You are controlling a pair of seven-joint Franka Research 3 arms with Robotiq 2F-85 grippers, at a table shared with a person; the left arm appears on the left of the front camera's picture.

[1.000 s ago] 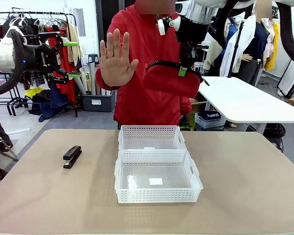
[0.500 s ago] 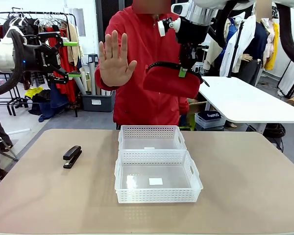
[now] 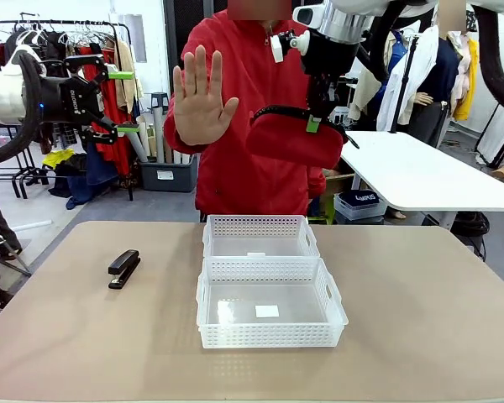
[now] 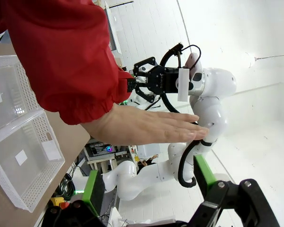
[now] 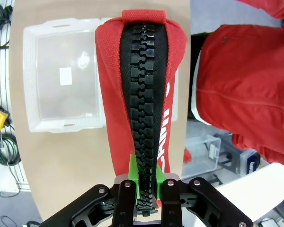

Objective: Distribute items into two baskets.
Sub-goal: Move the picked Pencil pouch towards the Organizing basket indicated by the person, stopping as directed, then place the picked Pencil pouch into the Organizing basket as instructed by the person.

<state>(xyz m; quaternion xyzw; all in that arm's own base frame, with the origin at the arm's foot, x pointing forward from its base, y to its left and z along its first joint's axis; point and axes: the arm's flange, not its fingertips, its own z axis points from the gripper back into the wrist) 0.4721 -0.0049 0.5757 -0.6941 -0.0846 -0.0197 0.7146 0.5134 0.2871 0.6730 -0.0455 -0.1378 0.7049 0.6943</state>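
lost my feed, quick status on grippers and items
Right gripper shut on red zippered pouch, held high. Left gripper open, empty. Black stapler on table; larger basket and smaller basket empty. Person's open hand raised, palm out.

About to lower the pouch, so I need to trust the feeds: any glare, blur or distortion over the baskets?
Front view: even light, sharp, a faint sheen inside the larger basket. Right wrist view: pouch crisp but covering most of the smaller basket; mild glare in the larger one. Left wrist view: rolled sideways, wide-angle stretch, bright wall behind the person's hand.
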